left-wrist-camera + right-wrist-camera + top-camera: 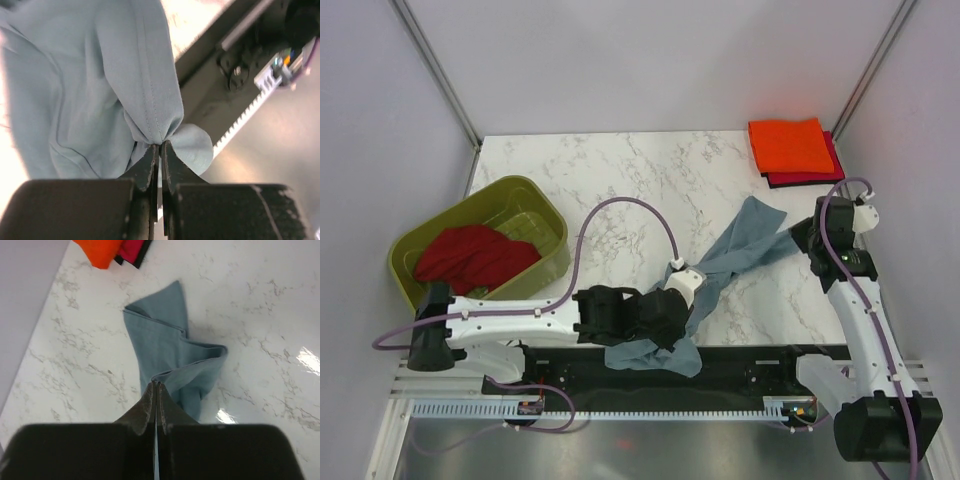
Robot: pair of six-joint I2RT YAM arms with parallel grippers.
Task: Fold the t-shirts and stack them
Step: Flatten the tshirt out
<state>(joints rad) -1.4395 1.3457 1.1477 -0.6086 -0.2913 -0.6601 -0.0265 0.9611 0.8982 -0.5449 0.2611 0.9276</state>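
Observation:
The slate blue-grey t-shirt (745,240) is stretched in a twisted band across the marble table between both grippers. My left gripper (678,325) is shut on a bunched hem of it (150,100) at the table's near edge, where cloth hangs over the front. My right gripper (797,236) is shut on a folded edge of the same shirt (160,335) near the right side. The folded orange t-shirt (787,145) lies on the folded magenta-red one (810,178) at the back right. The dark red t-shirt (475,257) lies crumpled in the tub.
The olive-green plastic tub (535,195) stands at the left of the table. The stack's orange shirt (100,250) and magenta-red shirt (131,250) show at the top of the right wrist view. A metal rail and toothed cable track (250,107) run along the front edge.

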